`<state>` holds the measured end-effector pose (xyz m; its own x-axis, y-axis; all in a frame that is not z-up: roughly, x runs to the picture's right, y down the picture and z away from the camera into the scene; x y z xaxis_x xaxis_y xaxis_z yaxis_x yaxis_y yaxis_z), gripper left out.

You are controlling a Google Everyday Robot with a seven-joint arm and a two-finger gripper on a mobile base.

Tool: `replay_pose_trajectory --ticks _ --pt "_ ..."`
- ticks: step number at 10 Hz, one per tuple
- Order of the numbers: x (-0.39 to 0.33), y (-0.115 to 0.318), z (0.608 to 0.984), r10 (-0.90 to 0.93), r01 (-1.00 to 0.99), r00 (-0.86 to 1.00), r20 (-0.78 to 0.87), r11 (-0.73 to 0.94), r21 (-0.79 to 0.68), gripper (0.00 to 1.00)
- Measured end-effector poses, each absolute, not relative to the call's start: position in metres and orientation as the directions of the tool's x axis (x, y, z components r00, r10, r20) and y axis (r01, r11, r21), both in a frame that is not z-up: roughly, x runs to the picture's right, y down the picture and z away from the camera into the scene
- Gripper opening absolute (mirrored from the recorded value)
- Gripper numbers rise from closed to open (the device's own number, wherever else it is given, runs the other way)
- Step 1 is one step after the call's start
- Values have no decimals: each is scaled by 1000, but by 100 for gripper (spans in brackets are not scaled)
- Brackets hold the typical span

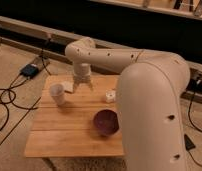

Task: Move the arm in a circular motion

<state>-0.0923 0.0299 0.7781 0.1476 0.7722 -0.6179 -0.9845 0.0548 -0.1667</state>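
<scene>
— Where is the arm from where you stand?

— The arm takes up most of the right half of the frame. One thick cream segment rises from the lower right. From there a thinner tube, dotted with small dark holes, runs leftwards across the upper middle. It ends in a rounded joint that bends downward.

— And the gripper?

— The gripper hangs straight down from that joint, a little left of centre. It is over the far part of the wooden table. Its two prongs are spread apart with nothing between them. I can't tell whether they touch the wood.

— What is around it?

— A white cup stands upright just to the left of it. A flat white piece lies between the cup and the gripper, near the table's far edge. To the right, apart from the gripper, is a small white bottle, close against the big arm segment. A dark purple bowl sits lower in the frame, towards the near right part of the table, beside the arm's bulk.

— Anything on the floor?

— A dark box lies at the upper left. Black cables loop down the left edge. A dark wall runs across the top of the frame behind everything.
</scene>
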Motion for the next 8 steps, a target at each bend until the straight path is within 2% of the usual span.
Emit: replay_pose_trajectory --ticks 4,8 --pt "-72 78 750 765 -987 111 -635 11 -159 65" --pt "-11 128 722 751 -994 -30 -659 -92 -61 65"
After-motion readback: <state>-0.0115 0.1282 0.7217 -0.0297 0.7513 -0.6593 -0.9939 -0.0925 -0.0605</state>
